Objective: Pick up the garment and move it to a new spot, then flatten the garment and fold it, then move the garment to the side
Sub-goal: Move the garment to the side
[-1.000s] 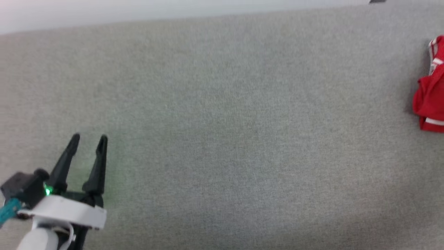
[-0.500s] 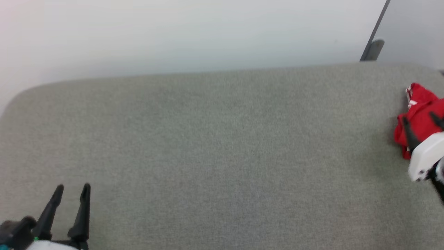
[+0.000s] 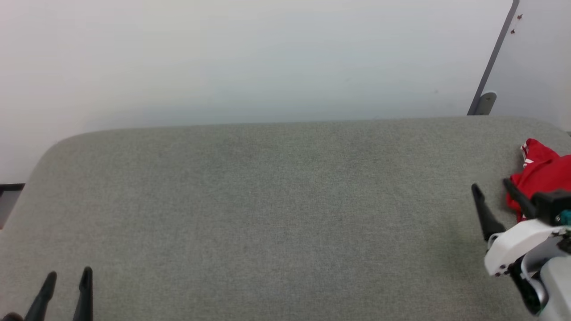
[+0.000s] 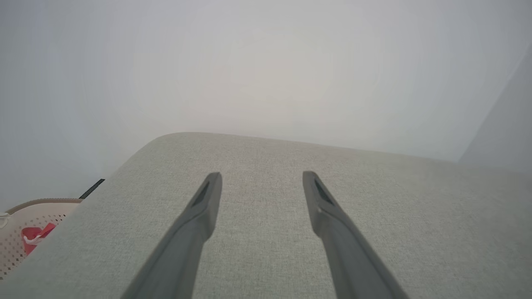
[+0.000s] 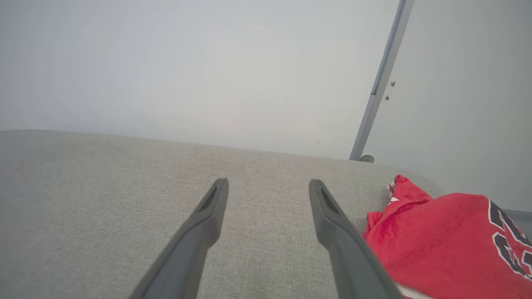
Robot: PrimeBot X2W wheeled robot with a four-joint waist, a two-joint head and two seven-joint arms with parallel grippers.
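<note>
The garment (image 3: pixel 542 171), a crumpled red shirt with white trim, lies bunched at the far right of the grey fabric surface (image 3: pixel 276 209). In the right wrist view the garment (image 5: pixel 436 241) shows part of a black-and-white number at its right. My right gripper (image 3: pixel 492 186) is open just left of the heap. Its right finger (image 5: pixel 345 245) runs along the cloth's left edge, and nothing lies between the fingers of the right gripper (image 5: pixel 269 182). My left gripper (image 3: pixel 69 274) is open and empty at the lower left, and the left gripper (image 4: pixel 262 176) hangs over bare fabric.
A pale wall (image 3: pixel 250 62) rises behind the surface's far edge. A grey upright strip (image 3: pixel 493 62) stands at the back right. Beyond the surface's rounded left corner a perforated beige basket (image 4: pixel 16 224) holds something red.
The head camera has tilted up, so the wall and far edge now show. The right gripper has come into view and now stands left of the garment. The left gripper remains open.
</note>
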